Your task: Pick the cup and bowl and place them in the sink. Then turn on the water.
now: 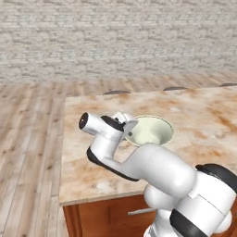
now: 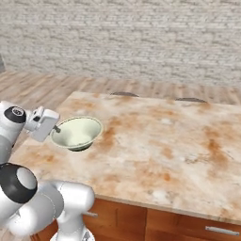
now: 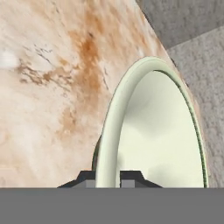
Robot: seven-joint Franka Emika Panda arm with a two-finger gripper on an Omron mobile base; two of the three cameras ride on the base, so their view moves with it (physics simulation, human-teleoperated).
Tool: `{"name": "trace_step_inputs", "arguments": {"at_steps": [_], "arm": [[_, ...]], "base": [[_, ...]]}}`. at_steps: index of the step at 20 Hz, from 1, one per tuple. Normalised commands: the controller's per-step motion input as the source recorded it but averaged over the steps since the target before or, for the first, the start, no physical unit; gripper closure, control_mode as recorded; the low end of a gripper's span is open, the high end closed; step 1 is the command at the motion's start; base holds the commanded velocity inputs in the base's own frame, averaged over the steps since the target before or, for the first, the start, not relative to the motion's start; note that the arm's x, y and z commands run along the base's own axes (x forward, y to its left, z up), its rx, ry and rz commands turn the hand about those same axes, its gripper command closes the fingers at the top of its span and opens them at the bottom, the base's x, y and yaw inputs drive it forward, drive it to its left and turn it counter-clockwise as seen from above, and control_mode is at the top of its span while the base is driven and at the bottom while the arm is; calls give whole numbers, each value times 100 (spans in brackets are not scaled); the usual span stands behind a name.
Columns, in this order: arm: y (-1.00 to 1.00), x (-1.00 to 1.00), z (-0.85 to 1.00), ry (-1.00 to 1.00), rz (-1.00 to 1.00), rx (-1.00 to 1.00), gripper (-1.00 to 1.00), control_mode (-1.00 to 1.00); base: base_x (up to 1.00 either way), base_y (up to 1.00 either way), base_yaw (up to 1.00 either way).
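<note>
Left base view
- Arm: the white arm rises from the lower right and bends over the near part of the counter (image 1: 92, 176).
- Gripper (image 1: 128, 128): it sits at the near left rim of the bowl (image 1: 155, 129); a dark fingertip shows against the rim.
- Bowl: pale cream-green, wide and shallow, directly ahead of the hand and touching it at the rim; whether it rests flat or is raised off the stone cannot be told from here.
- Counter: marbled tan stone over a wooden cabinet front; a wooden floor and a pale brick wall lie beyond.

Right base view
- Gripper (image 2: 57, 128): it points sideways toward the bowl (image 2: 77, 132), with a thin dark tip meeting the bowl's near rim.
- Bowl: just past the hand, rim tilted slightly down on the hand's side, a dark shadow under its base on the counter (image 2: 155, 150).
- Grip: the hand pinches the bowl's rim.

Hand view
- Fingers (image 3: 130, 176): two dark tips at the bottom, one on each side of the bowl's (image 3: 153, 131) pale rim.
- Jaws: pressed nearly together, with only the thin wall of the bowl between them.
- Bowl: it stretches away from the tips, its hollow inside on one side of the rim and its outer wall on the other.
- Counter (image 3: 52, 87): mottled stone beside the bowl's outer wall.
</note>
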Motion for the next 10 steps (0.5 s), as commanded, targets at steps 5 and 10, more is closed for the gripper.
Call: {"name": "trace_step_inputs", "arguments": {"at_steps": [5,10], "arm": [[0,0,0,0,0,0,100,100],[0,0,0,0,0,0,100,100]], "base": [[-35,80,41],[-11,90,75]]}}
